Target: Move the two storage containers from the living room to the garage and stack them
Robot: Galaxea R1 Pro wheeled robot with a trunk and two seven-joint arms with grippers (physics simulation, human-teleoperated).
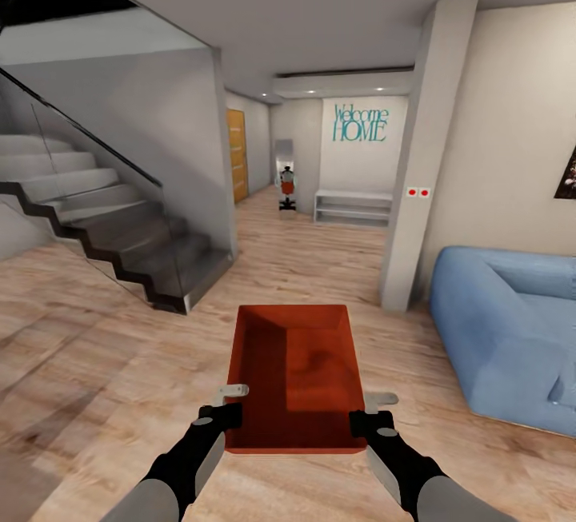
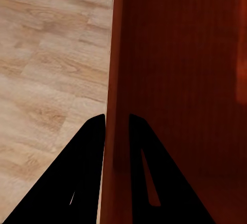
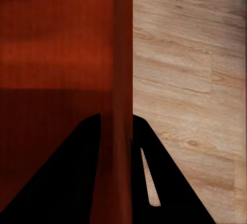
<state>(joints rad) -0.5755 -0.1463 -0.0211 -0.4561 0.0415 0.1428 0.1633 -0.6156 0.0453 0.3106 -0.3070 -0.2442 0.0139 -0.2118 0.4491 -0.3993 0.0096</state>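
Light wood planks (image 1: pixel 104 346) run ahead of me in the head view, with a grey staircase (image 1: pixel 112 226) on my left side, a blue sofa (image 1: pixel 512 330) on my right and a corridor further on with a "Welcome HOME" sign (image 1: pixel 360 123) on the end wall. So this is the living room, not the garage. One red-orange container (image 1: pixel 296 370) hangs in front of my trunk, above the planks, open side up and empty. My left gripper (image 1: pixel 226 412) pinches its left wall near the corner closest to me, and my right gripper (image 1: pixel 370 420) pinches the right wall at the matching place. The container looks level between them.

From the left wrist view, one dark finger (image 2: pixel 77 177) lies outside the thin wall (image 2: pixel 114 80) and the other inside, over the red bottom. The jaws are closed on this wall, with the planks (image 2: pixel 46 69) below.

From the right wrist view it is the same picture mirrored: the wall (image 3: pixel 122 80) stands between my two fingers (image 3: pixel 164 183), clamped, with the floor (image 3: pixel 190 80) on the outer side.

I judge the box to be light, being empty, and quite stiff, but the walls are thin and smooth, so it could slip or tilt if one arm moves apart from the other. Holding both side walls near the rim seems to me the right grip; I should keep the hands at equal height while driving.
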